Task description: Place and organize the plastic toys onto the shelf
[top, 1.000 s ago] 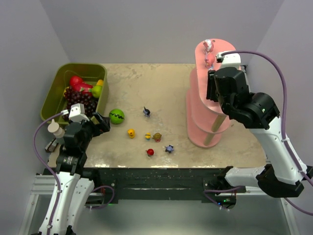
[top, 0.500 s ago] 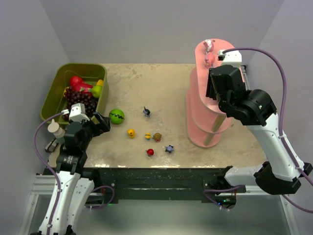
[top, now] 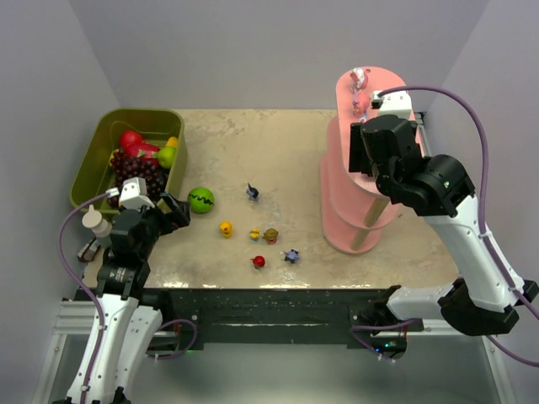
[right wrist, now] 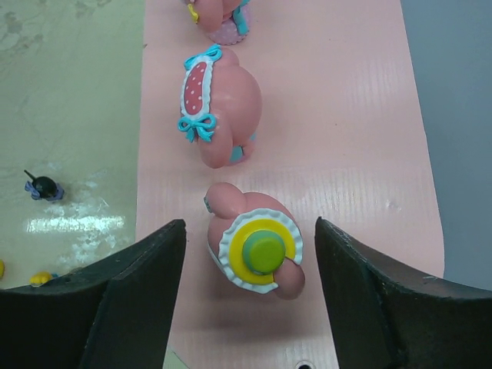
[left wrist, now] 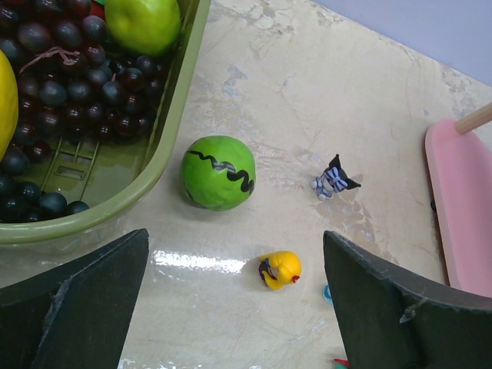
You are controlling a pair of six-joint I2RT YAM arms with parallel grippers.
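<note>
top view. right gripper point(top: 366, 130) sits over the top board of the shelf point(top: 341, 215), far right. the wrist hides my fingers here, so i cannot tell their spread from this angle. two pink toys point(top: 359, 80) show on that board. six more lie loose mid-table, among them the dark toy point(top: 253, 193) and the yellow toy point(top: 226, 228). left gripper point(top: 174, 210) hangs near left, by the bin point(top: 97, 164), with the ball point(top: 201, 199) just beside it.

left wrist. fingers spread wide, only bare table between them. yellow toy point(left wrist: 280, 269) is nearest, the dark toy beyond it, and the ball rests close to the bin wall.

right wrist. fingers spread, one on each side of the hat toy point(right wrist: 257, 254), a gap on both sides, pinching nothing. the bow toy point(right wrist: 223, 108) stands just beyond, in line.

risk, my guess: if i pull out crooked, a finger clips the hat toy. it could tip into the bow toy or go off the board's left edge, which the row hugs. on the left, reaching for the yellow toy could nudge the ball rolling.

only the right wrist shows the hat toy and the finger gaps. only the top view gives the loose count.
</note>
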